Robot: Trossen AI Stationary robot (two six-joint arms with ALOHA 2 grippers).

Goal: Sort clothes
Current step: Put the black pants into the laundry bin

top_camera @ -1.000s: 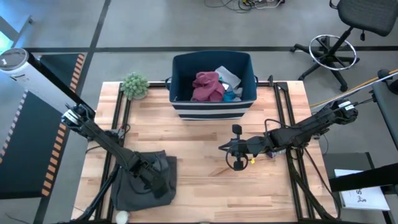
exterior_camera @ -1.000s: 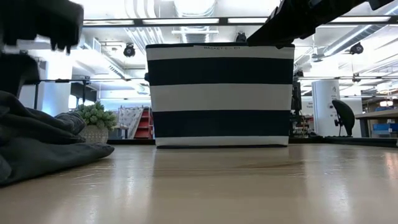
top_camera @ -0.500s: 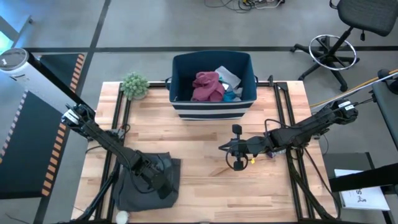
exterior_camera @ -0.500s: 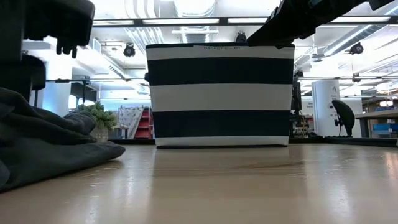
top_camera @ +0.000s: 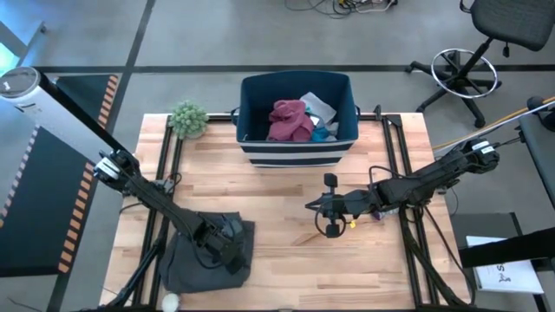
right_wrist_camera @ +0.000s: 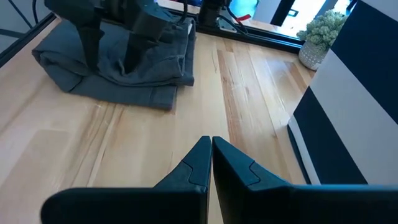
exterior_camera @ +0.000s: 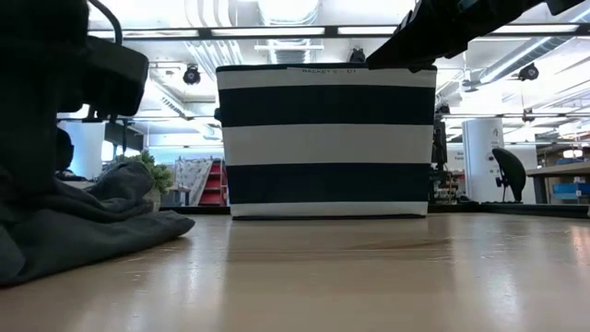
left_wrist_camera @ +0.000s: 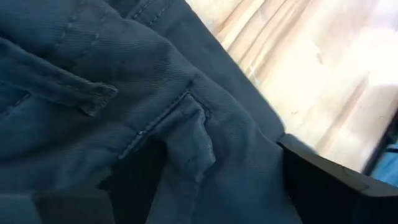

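Maroon garment (top_camera: 289, 120) in high view only

The dark grey twill garment (left_wrist_camera: 124, 106) is matt woven cloth with a fine diagonal rib, stitched seams and a sewn belt loop. It lies in soft folds on the pale wooden table (top_camera: 286, 251), whose planked top is smooth with a faint sheen in the low view. Beyond the garment, the navy-and-white striped fabric bin (exterior_camera: 324, 140) looks matt and taut. Inside that bin, the maroon cloth garment (top_camera: 289, 120) looks soft and crumpled.
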